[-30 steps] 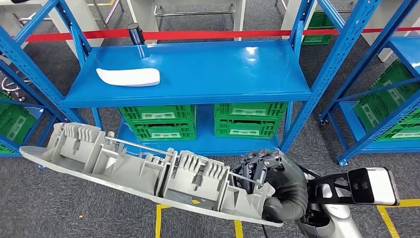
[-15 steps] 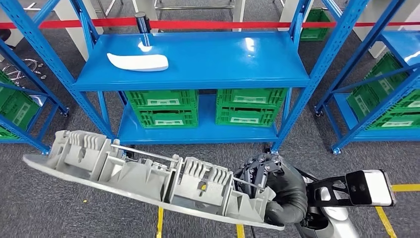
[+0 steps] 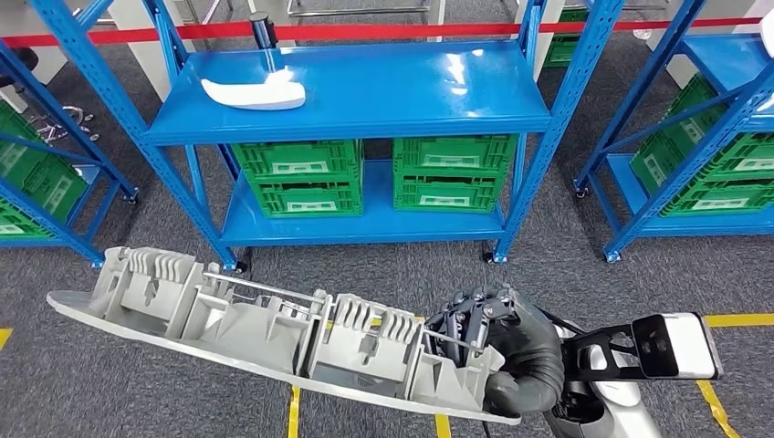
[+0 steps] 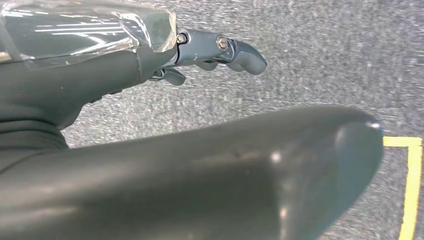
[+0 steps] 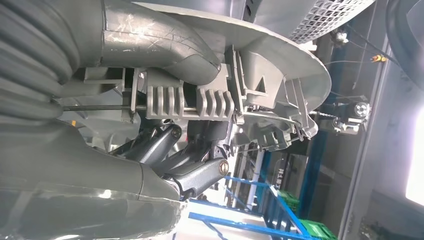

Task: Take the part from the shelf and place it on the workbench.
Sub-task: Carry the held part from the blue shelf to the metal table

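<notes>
Head view: the right hand [image 3: 497, 351] sits in the lower right of the frame with its dark fingers [image 3: 470, 310] curled over the near end of the part [image 3: 265, 328], a long grey plastic moulding with ribbed brackets and a thin metal rod along its upper face. From that grip the part runs across the lower half of the frame to the lower left, held above the grey carpet [image 3: 82, 401], which is marked with yellow floor lines [image 3: 294, 415]. A blue shelf [image 3: 365, 91] fills the upper centre of the frame; a white curved piece [image 3: 254, 93] lies on its top board at upper left, just beside a dark cylinder [image 3: 263, 29] at the board's rear edge. Green crates [image 3: 297, 178] stand on the lower board in two stacks. More blue racking with green crates occupies the left and right edges. Right wrist view: the thumb [image 5: 160, 42] presses on the part's flange while the fingers [image 5: 165, 142] wrap its ribbed side, so the part [image 5: 260, 75] is clamped between them. Left wrist view: the left hand [image 4: 150, 150] is above the carpet with a bent fingertip at upper centre; it is spread open.
</notes>
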Action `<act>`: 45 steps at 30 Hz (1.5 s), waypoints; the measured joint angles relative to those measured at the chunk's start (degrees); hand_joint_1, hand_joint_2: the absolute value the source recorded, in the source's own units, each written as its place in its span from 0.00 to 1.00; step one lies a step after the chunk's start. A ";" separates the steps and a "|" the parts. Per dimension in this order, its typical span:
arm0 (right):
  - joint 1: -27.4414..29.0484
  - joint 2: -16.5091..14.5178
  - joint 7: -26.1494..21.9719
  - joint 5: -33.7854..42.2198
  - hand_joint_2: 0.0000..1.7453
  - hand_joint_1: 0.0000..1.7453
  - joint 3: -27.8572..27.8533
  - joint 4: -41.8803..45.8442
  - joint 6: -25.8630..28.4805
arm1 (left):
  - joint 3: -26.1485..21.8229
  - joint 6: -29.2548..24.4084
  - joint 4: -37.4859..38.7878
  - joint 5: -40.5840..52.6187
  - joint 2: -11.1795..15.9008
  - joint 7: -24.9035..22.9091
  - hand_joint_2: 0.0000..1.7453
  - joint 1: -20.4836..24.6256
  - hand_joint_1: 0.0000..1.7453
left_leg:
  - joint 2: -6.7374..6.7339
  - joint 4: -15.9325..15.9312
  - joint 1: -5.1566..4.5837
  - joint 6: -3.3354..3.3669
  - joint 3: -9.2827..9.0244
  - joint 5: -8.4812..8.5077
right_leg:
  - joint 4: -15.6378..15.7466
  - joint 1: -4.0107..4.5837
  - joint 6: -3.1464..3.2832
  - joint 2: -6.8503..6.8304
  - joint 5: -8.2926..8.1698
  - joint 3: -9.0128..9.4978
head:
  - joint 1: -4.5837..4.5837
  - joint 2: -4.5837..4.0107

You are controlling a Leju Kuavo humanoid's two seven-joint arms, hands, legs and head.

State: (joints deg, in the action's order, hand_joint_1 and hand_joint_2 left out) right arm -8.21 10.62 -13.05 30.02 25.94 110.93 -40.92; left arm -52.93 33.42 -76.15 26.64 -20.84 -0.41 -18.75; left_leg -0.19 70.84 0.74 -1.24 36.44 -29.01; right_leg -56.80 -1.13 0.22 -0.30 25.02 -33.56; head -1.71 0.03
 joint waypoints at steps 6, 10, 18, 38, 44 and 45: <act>-0.15 -0.01 0.01 0.08 1.00 1.00 -0.02 0.11 -0.02 | 0.65 0.14 -0.61 0.29 0.04 0.65 0.00 -0.13 0.00 | 0.41 -15.16 -0.85 2.38 -9.65 -0.88 | 0.29 -0.06 -1.89 -0.05 -2.95 -1.51 | -0.04 0.00; -0.15 0.09 0.15 0.37 1.00 1.00 0.01 0.12 0.11 | 0.31 1.69 -0.45 3.12 -0.01 3.30 0.00 0.67 0.00 | -0.01 -15.72 -0.83 4.19 -6.72 2.41 | -7.82 -0.02 -0.60 0.11 4.69 -4.73 | 0.25 0.01; 0.16 0.34 -2.30 -2.47 1.00 1.00 -0.20 0.63 0.69 | -3.19 5.39 0.64 9.82 -0.05 7.67 0.00 3.34 0.00 | 1.09 -14.01 -1.49 3.53 0.95 8.14 | -1.86 0.19 -1.67 2.30 5.73 6.85 | 0.30 0.01; -0.29 0.83 -3.24 -3.38 1.00 1.00 -0.01 2.13 1.07 | -10.17 7.35 3.07 15.37 -0.08 11.49 0.00 7.14 0.00 | 0.49 -14.58 -0.07 2.62 -7.67 0.45 | -0.74 -0.49 -2.81 0.32 -1.14 -1.76 | 0.34 0.01; -0.48 1.23 -3.61 -3.26 1.00 1.00 0.09 2.04 1.01 | -10.46 7.71 3.37 15.40 -0.06 11.75 0.00 7.60 0.00 | 0.12 -14.67 -0.96 4.22 -2.48 4.89 | -17.20 -0.24 -2.02 0.31 8.51 -5.28 | 0.67 0.01; -0.51 1.30 -3.75 -3.25 1.00 1.00 0.14 2.01 0.96 | -10.51 7.72 3.46 15.44 -0.06 11.81 0.00 7.69 0.00 | 0.12 -14.63 -1.13 4.20 -1.68 5.50 | -15.82 -0.21 -2.45 0.30 7.41 -3.53 | 0.67 0.01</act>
State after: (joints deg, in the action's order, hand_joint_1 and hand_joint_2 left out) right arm -8.72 11.92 -16.80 26.77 26.08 112.93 -39.96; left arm -63.44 41.15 -72.69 42.08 -20.90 11.40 -11.06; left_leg -0.06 56.22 -0.39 2.96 34.77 -23.50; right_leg -72.62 -1.33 -2.24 0.00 32.44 -37.08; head -1.04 0.04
